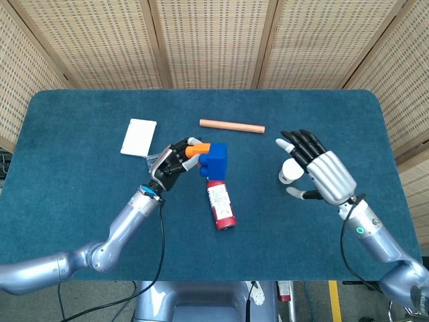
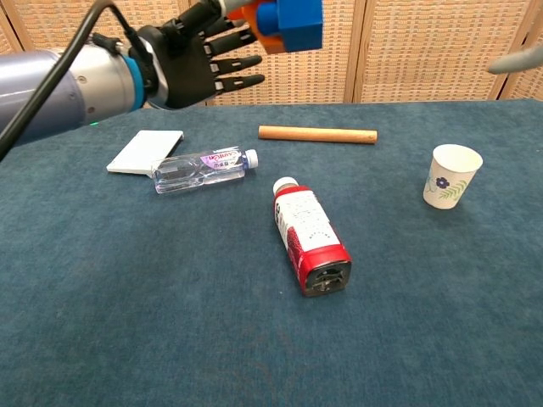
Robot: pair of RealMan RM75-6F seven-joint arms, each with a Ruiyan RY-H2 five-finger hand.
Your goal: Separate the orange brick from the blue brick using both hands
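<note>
Orange brick (image 1: 194, 150) joined to blue brick (image 1: 214, 159): pinched in left robot hand (image 1: 171, 166), raised above the tabletop (image 1: 80, 201). Right robot hand (image 1: 320, 174): fingers spread, holding nothing, well apart to the bricks' right. Red bottle (image 1: 220, 203) lying below the bricks; paper cup (image 1: 289, 172) beside right robot hand.

Two bricks: one orange brick (image 1: 194, 150), one blue brick (image 1: 214, 159). Two bottles: red bottle (image 1: 220, 204), clear water bottle (image 2: 202, 169). One paper cup (image 2: 451, 175). One wooden rod (image 1: 232, 125). One white card (image 1: 139, 137).
</note>
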